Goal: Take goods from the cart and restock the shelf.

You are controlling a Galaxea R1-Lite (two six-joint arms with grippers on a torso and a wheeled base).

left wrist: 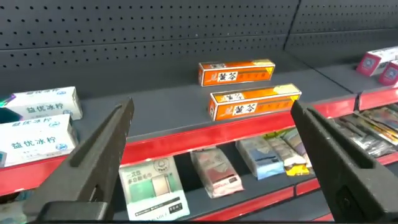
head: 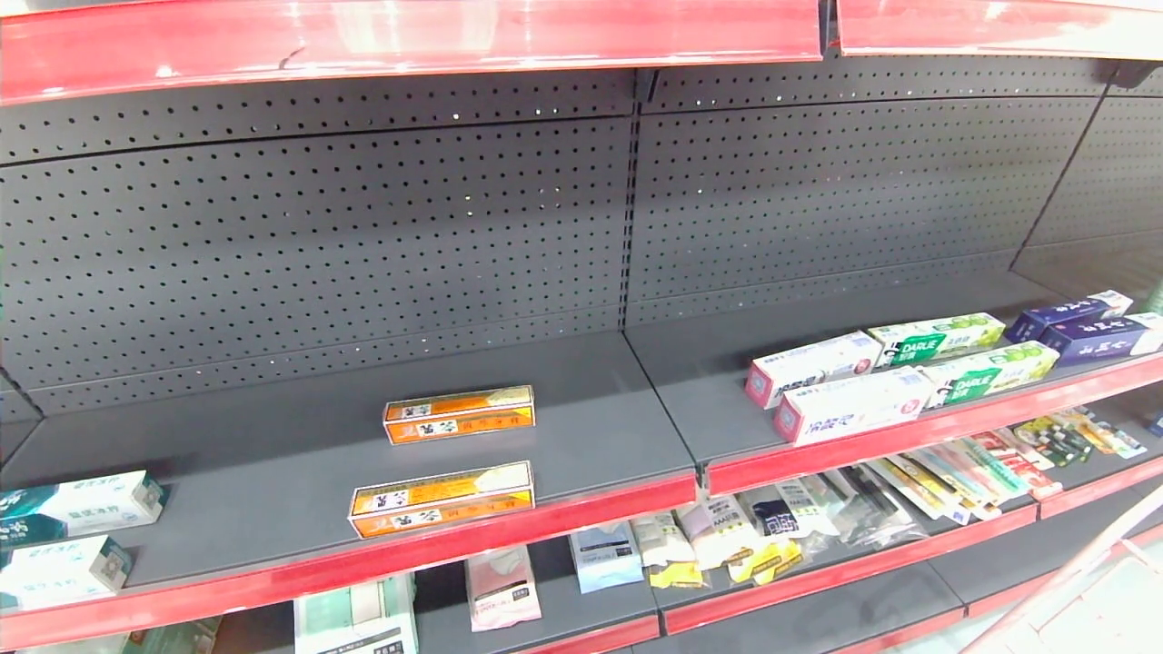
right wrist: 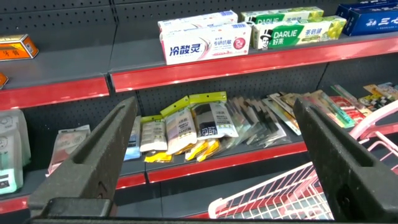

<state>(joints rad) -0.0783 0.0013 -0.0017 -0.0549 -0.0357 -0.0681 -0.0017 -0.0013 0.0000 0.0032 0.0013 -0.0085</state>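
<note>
Two orange boxes (head: 459, 414) (head: 442, 499), one behind the other. Left of these, two white-and-teal boxes (head: 86, 504) (head: 64, 570). Right of these, two white-and-pink boxes (head: 813, 368) (head: 854, 404), two green boxes (head: 936, 338) (head: 990, 372), two dark blue boxes (head: 1068, 315) (head: 1104, 336).

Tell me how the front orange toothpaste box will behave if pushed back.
The front orange toothpaste box looks like stiff cardboard, so it probably keeps its shape. Lying flat on the shelf, it should slide rather than roll or tip. Pushed near one end, it may swivel.
</note>
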